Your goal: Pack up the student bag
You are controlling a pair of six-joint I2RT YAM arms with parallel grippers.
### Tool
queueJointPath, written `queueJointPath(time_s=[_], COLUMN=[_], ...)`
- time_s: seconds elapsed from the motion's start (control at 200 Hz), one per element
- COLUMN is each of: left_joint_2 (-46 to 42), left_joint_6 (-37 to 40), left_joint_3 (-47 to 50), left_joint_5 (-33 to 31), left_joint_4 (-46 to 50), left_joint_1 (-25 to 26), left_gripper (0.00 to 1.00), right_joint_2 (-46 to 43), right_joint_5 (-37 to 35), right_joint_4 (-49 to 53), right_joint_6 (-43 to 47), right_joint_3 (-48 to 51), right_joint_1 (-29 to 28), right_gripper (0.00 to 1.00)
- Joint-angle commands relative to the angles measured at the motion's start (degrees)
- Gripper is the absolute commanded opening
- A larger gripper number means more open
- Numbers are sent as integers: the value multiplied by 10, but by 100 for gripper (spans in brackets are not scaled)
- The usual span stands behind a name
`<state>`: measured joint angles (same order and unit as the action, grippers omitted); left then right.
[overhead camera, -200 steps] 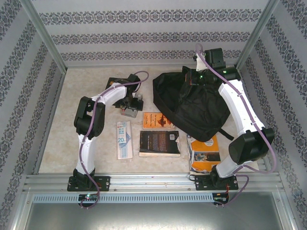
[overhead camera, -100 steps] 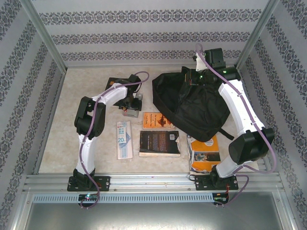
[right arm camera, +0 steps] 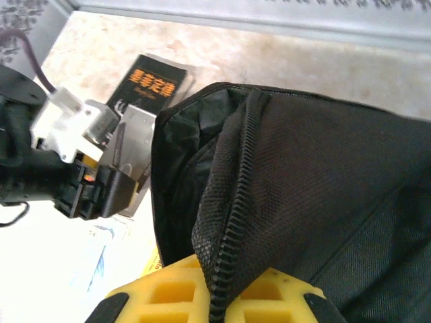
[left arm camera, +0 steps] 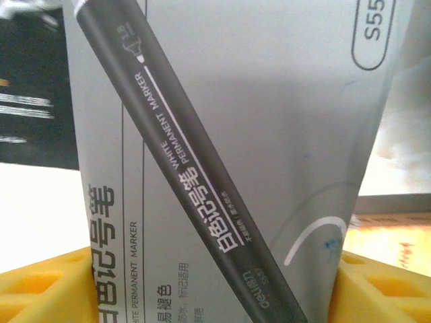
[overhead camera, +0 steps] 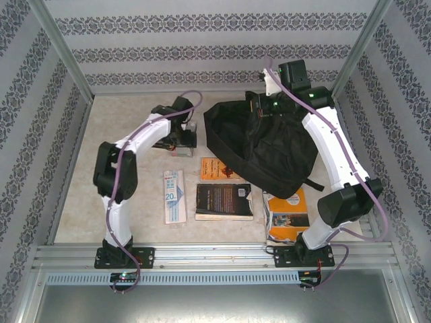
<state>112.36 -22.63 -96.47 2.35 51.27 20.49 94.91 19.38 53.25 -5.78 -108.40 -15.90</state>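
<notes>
Beige tabletop [overhead camera: 121, 114]: left fingers [left arm camera: 40, 289] clamp marker box [left arm camera: 256, 134], right fingers [right arm camera: 175, 289] pinch bag [right arm camera: 323, 168].

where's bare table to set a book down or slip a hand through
Bare table runs between the left wall and the left arm, and along the back wall beyond the marker box. Crowded: the near middle, where white packet, black book and orange book lie close; the student bag covers the far right.
</notes>
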Motion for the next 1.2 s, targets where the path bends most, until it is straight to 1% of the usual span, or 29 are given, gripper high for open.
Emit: queueJointPath(time_s=[0.0, 0.06, 0.15, 0.245, 0.335, 0.45, 0.545, 0.615, 0.684, 0.829, 1.044, 1.194], left_joint_2=[-93, -131, -191, -248, -290, -320, -323, -321, -317, -297, -251, -205], left_joint_6=[-23, -23, -23, -24, -24, -32, -38, -57, -87, -154, -199, -218], left_joint_3=[16, 29, 51, 67, 74, 69, 56, 62, 88, 158, 178, 156], left_joint_5=[-22, -33, -43, -44, -33, 5, 32, 62, 105, 167, 193, 197], left_joint_4=[21, 25, 26, 33, 41, 46, 48, 37, 0, -95, -170, -178], left_joint_1=[-17, -19, -19, -19, -18, -15, -1, 15, 33, 58, 89, 121], left_gripper=[74, 74, 75, 75, 75, 74, 74, 74, 74, 73, 71, 71], right_joint_2=[3, 2, 5, 5, -5, -38, -75, -107, -137, -192, -239, -247], right_joint_5=[15, 23, -52, -101, -108, -108, -84, -69, -50, 30, 131, 155], right_joint_4=[-7, -7, 14, 33, 42, 31, -1, -40, -80, -159, -223, -236], right_joint_6=[78, 125, 203, 267, 302, 318, 301, 267, 227, 135, 46, 30], right_joint_3=[-71, -74, -87, -78, -47, 17, 76, 123, 166, 240, 302, 323], right_joint_1=[-21, -32, -64, -86, -96, -106, -108, -107, -101, -70, -27, -18], right_gripper=[0, 0, 0, 0, 0, 0, 0, 0, 0, 0, 0, 0])
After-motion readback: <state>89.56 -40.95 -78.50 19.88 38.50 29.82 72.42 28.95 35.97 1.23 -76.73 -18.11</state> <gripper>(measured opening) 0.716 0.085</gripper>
